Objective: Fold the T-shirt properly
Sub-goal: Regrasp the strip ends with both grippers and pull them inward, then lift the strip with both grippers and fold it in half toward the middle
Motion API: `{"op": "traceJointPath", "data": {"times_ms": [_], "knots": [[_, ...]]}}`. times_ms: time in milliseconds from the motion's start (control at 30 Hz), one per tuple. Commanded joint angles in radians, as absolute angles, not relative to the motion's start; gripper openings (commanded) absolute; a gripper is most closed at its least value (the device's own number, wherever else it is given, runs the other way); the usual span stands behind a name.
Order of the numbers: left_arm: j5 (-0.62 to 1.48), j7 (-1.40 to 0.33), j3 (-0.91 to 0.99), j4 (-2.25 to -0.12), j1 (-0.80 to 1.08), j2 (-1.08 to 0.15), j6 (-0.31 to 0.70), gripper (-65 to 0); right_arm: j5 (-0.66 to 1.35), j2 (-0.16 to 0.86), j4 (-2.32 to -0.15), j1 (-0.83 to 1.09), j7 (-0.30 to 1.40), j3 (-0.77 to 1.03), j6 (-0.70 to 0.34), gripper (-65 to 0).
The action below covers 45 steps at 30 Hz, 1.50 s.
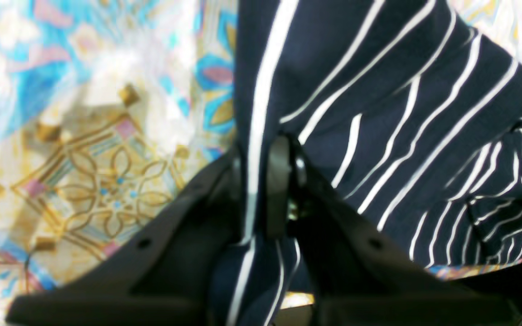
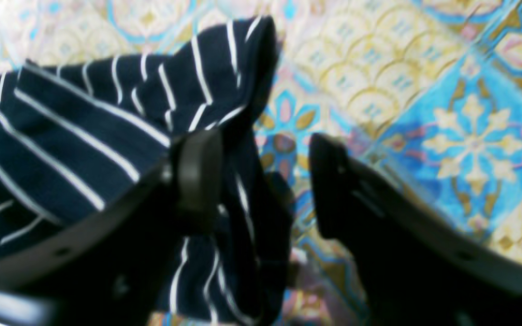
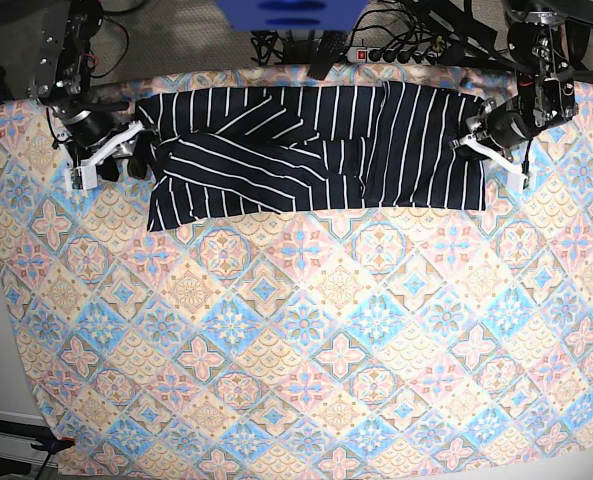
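**Grippers at both ends of the striped T-shirt**

The left gripper (image 1: 263, 181) is clamping an edge of the dark navy, white-striped fabric T-shirt (image 3: 316, 145). The right gripper (image 2: 265, 181) is standing apart, one finger against the cloth. The T-shirt is lying rumpled along the far edge of the pastel diamond-tile cloth (image 3: 306, 340) covering the table.
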<state>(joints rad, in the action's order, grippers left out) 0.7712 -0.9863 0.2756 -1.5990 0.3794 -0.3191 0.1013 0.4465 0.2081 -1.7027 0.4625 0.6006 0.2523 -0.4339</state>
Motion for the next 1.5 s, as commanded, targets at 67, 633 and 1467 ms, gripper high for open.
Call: {"op": "traceJointPath", "data": {"times_ms": [67,633,1467], "knots": [[0.782,-0.978,0.283,-1.615,0.378,-0.328,0.102,-65.0,0.458,0.222,-1.724,0.45,0.618,0.211,-0.438,-27.0],[0.782,-0.978,0.28,-1.613,0.378,-0.326,0.104,-65.0,0.605,0.257,-1.532,0.3,0.707,0.137,-0.438,-22.2],[0.782,-0.978,0.28,-1.612,0.372,-0.323,0.104,-65.0,0.756,0.262,-1.409,0.3,0.717,-0.053,-0.438,-37.4]]}}
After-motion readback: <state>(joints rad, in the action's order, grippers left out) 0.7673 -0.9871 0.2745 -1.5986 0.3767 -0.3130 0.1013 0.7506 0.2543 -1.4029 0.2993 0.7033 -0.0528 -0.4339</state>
